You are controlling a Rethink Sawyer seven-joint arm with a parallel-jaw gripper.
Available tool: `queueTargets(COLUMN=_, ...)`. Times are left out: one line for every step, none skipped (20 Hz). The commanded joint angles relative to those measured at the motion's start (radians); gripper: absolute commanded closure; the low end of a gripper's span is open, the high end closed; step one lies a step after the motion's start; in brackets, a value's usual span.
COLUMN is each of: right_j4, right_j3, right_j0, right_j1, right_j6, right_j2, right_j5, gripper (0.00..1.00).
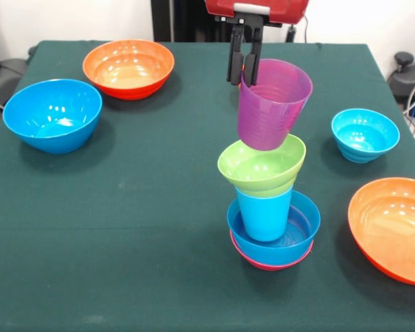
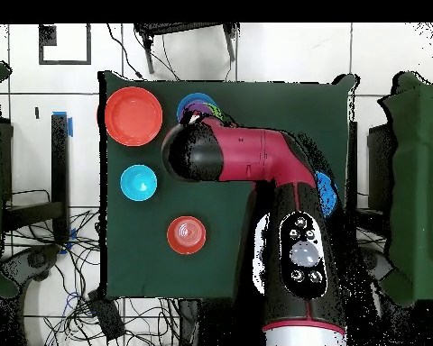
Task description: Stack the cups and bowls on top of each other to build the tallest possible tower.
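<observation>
Gripper [image 1: 244, 69] clamped on purple cup [image 1: 271, 104] rim, above tower [image 1: 270, 200].
Cup mouth up, long axis tilted toward 1 o'clock, held just above green bowl [image 1: 261, 166]; tower right of centre on green table [image 1: 124, 207]; white wall behind.

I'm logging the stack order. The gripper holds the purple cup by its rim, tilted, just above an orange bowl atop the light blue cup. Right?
Not quite: in the front view the bowl under the purple cup is green, not orange. The gripper does pinch the tilted cup's rim, and the bowl sits on the light blue cup.
</observation>
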Motion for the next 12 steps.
queueTargets(right_j4=-0.104, right_j3=-0.022, right_j0=0.013, right_j1=0.031, right_j6=-0.158, right_j2=0.08, right_j5=0.111, gripper=1.0)
queueTargets(right_j4=-0.104, right_j3=-0.024, right_j0=0.014, right_j1=0.034, right_j6=-0.157, right_j2=0.081, right_j5=0.111, gripper=1.0)
queueTargets(right_j4=-0.104, right_j3=-0.028, right_j0=0.013, right_j1=0.038, right_j6=-0.159, right_j2=0.082, right_j5=0.113, gripper=1.0)
queueTargets(right_j4=-0.104, right_j3=-0.029, right_j0=0.013, right_j1=0.041, right_j6=-0.161, right_j2=0.084, right_j5=0.112, gripper=1.0)
queueTargets(right_j4=-0.102, right_j3=-0.03, right_j0=0.009, right_j1=0.043, right_j6=-0.164, right_j2=0.087, right_j5=0.113, gripper=1.0)
queueTargets(right_j4=-0.099, right_j3=-0.03, right_j0=0.005, right_j1=0.044, right_j6=-0.168, right_j2=0.092, right_j5=0.116, gripper=1.0)
queueTargets(right_j4=-0.099, right_j3=-0.032, right_j0=0.004, right_j1=0.045, right_j6=-0.171, right_j2=0.093, right_j5=0.118, gripper=1.0)
queueTargets(right_j4=-0.098, right_j3=-0.033, right_j0=0.004, right_j1=0.045, right_j6=-0.171, right_j2=0.094, right_j5=0.117, gripper=1.0)
queueTargets(right_j4=-0.098, right_j3=-0.035, right_j0=0.004, right_j1=0.046, right_j6=-0.172, right_j2=0.093, right_j5=0.119, gripper=1.0)
queueTargets(right_j4=-0.099, right_j3=-0.037, right_j0=0.005, right_j1=0.047, right_j6=-0.172, right_j2=0.092, right_j5=0.118, gripper=1.0)
queueTargets(right_j4=-0.1, right_j3=-0.038, right_j0=0.006, right_j1=0.048, right_j6=-0.172, right_j2=0.091, right_j5=0.119, gripper=1.0)
queueTargets(right_j4=-0.101, right_j3=-0.039, right_j0=0.005, right_j1=0.049, right_j6=-0.173, right_j2=0.091, right_j5=0.118, gripper=1.0)
